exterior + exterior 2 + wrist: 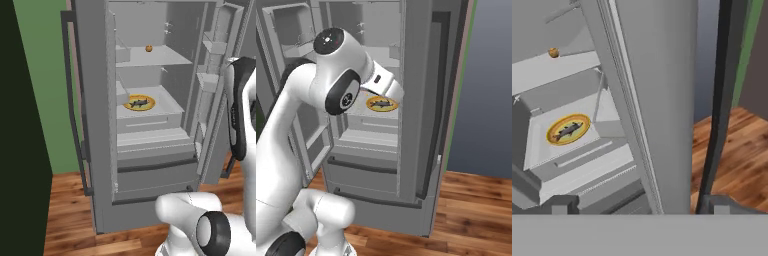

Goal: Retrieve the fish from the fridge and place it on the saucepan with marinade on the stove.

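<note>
Inside the fridge (100,150), on the middle white shelf, the fish (138,103) lies on a round orange-yellow plate (150,101), untouched. One fridge door (220,100) stands swung open on the right, and the other door (657,100) is open too, its long dark handle (719,100) running down its front. A tiny orange ball (149,48) sits on the shelf above the plate. So the task looks to be at an early stage: the fridge is open, but the fish is not yet picked up, and carrying it to the saucepan on the stove is all left to do.

The claw (637,205) is spread wide, its two dark tips (559,204) standing far apart at the bottom of the hand view. Nothing sits between them and they hold nothing. They straddle the near edge of one open door; whether either tip touches it cannot be told. The fish lies well apart from the claw, further in and to the left, so a reach into the shelf is needed next.
</note>
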